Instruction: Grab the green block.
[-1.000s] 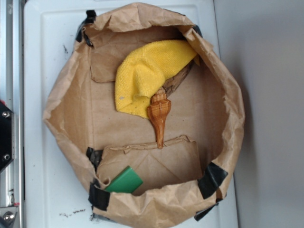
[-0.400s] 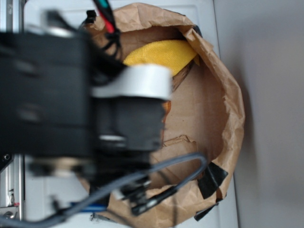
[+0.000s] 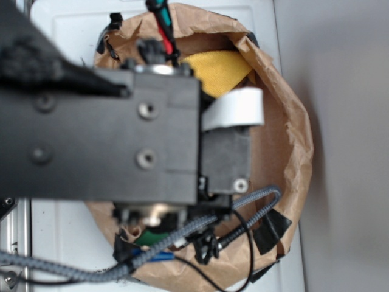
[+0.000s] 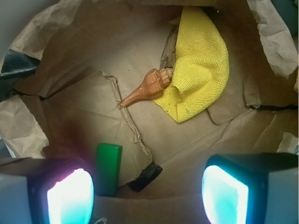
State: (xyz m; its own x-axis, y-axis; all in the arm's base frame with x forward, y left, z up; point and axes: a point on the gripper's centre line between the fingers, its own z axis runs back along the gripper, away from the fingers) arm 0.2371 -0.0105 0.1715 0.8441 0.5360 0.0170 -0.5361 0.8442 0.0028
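A crumpled, matt brown paper bag, patched with black tape, holds a smooth, slightly glossy green block. A yellow cloth shows a coarse woven texture, and beside it a brown shell-shaped object looks ridged and wood-like.

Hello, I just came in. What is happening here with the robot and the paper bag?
The robot arm is over an open brown paper bag, aiming for the green block. The gripper is open and holds nothing; the block lies on the bag floor just inside one finger, not yet gripped. Farther back lie a brown shell and a yellow cloth, touching each other and away from the gripper. In the exterior view the arm hides most of the bag.
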